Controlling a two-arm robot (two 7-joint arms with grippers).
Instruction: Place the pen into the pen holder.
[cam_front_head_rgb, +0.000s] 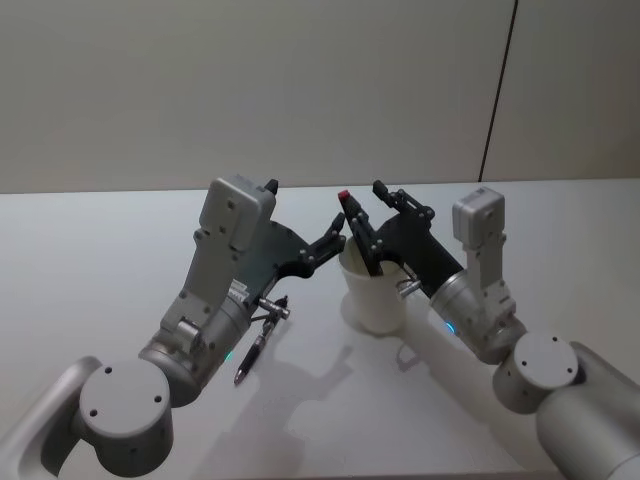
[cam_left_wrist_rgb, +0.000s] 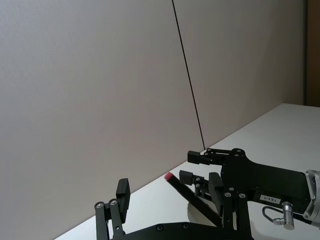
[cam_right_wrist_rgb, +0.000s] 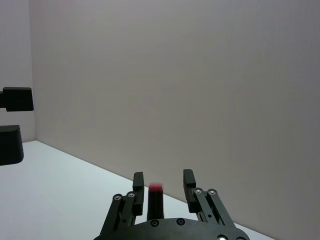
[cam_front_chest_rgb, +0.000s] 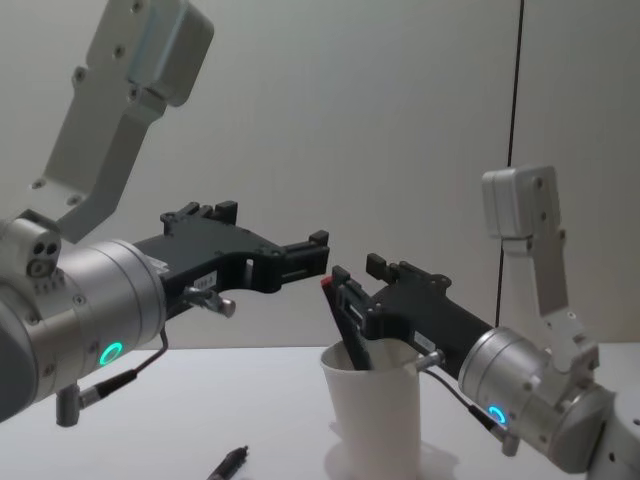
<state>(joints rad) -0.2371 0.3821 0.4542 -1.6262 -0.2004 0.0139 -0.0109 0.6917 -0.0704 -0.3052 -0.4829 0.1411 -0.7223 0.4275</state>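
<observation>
Fingers of the right gripper (cam_right_wrist_rgb: 163, 177) stand spread just over the rim of the pen holder (cam_front_head_rgb: 378, 305), a white paper cup upright on the tabletop (cam_front_head_rgb: 120, 260). The pen (cam_front_chest_rgb: 347, 325), black with a red end, stands between them with its lower part inside the cup; it leans toward the robot's left, close against one finger, with a gap to the other, so it is not clamped. The left gripper (cam_front_chest_rgb: 318, 250) hovers just beside the cup's rim on the robot's left, its fingers apart and holding nothing. A second pen (cam_front_head_rgb: 252, 352) lies flat on the tabletop under the left arm, apart from the cup
</observation>
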